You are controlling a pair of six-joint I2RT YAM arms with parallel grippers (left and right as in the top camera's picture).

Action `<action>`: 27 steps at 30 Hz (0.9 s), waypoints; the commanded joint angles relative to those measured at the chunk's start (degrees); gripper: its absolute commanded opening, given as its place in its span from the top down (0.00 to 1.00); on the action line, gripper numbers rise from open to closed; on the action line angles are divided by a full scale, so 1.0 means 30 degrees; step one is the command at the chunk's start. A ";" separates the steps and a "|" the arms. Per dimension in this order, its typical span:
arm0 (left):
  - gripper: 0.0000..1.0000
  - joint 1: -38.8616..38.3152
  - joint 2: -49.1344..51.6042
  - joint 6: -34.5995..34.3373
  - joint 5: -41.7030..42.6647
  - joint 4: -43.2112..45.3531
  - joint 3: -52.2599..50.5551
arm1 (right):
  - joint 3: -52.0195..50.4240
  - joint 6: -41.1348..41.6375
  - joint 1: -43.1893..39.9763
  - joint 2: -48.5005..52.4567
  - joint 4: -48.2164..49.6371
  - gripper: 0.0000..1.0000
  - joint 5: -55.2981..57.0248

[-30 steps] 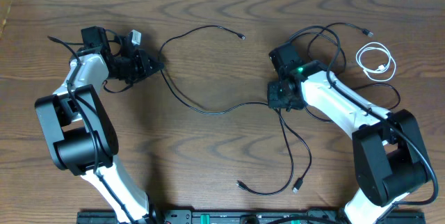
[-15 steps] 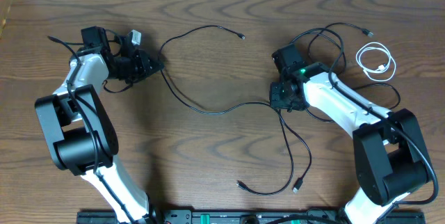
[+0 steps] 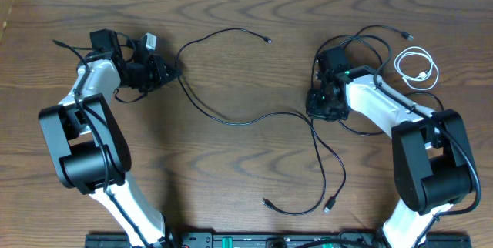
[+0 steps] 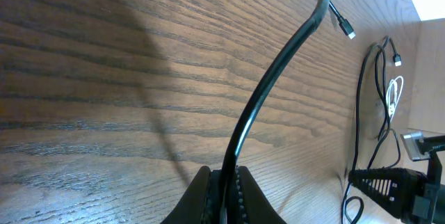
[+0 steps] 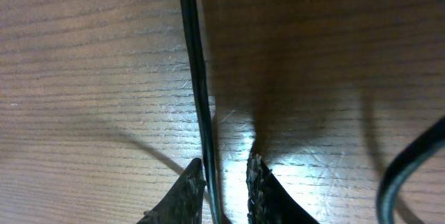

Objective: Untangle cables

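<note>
Wood surface [image 3: 246,9]: brown and grained, it carries every cable and both arms.
Left pincer [image 3: 172,71]: at the upper left of the surface, pressed together on the long black cable [image 3: 231,122]. In the left wrist view the cord rises straight out from between the shut fingers [image 4: 201,190].
Long black cable: from the left pincer it dips toward the middle of the surface, then rises to the right pincer [image 3: 322,112]. Its near end arcs from the left pincer to a small plug [image 3: 267,41] lying free.
Right pincer: on the right half, tips down at the surface. Its fingers [image 5: 189,189] stand slightly apart with a black cord [image 5: 198,78] running between them. The cord lies against one finger, with a gap to the other. Whether this is the same cord the left pincer grips cannot be told.
Black strands [image 3: 317,155]: two of them drop from under the right pincer toward the near edge. They end in plugs [image 3: 266,202] lying near each other.
Black loops [image 3: 370,44]: crossing over each other behind the right arm, with one plug end [image 3: 407,36] toward the far right.
White cable [image 3: 417,68]: coiled in a small ring at the upper right. It lies just beside the black loops and well apart from both pincers.
</note>
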 commanded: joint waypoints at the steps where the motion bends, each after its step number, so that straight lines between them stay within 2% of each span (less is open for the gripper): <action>1: 0.91 -0.0022 0.0160 0.0036 0.0095 0.0015 0.0197 | -0.0109 -0.0248 -0.0015 0.0219 0.0007 0.81 -0.0335; 5: 0.91 -0.0022 0.0160 0.0036 0.0095 0.0015 0.0197 | -0.0109 -0.0612 0.0240 0.0248 0.0153 0.80 -0.0342; 9: 0.92 -0.0022 0.0160 0.0036 0.0095 0.0015 0.0197 | -0.0109 -0.0889 0.0495 0.0248 0.0277 0.83 -0.0335; 11: 0.91 -0.0022 0.0160 0.0036 0.0095 0.0015 0.0197 | -0.0109 -0.0882 0.0488 0.0248 0.0321 0.89 -0.0342; 12: 0.91 -0.0022 0.0160 0.0036 0.0095 0.0015 0.0197 | -0.0109 -0.0882 0.0488 0.0248 0.0335 0.99 -0.0342; 18: 0.91 -0.0022 0.0160 0.0036 0.0102 0.0015 0.0197 | -0.0058 -0.0882 0.0408 0.0248 0.0772 0.99 -0.0590; 20: 0.92 -0.0022 0.0160 0.0036 0.0102 0.0015 0.0197 | 0.0189 -0.0882 0.0168 0.0248 0.1413 0.99 -0.1443; 24: 0.91 -0.0022 0.0160 0.0036 0.0102 0.0015 0.0197 | 0.1581 -0.0867 -0.0947 0.0240 0.4306 0.99 -0.5646; 27: 0.91 -0.0022 0.0160 0.0036 0.0102 0.0015 0.0197 | 0.2900 -0.0321 -0.1698 0.0240 0.5085 0.99 -0.7140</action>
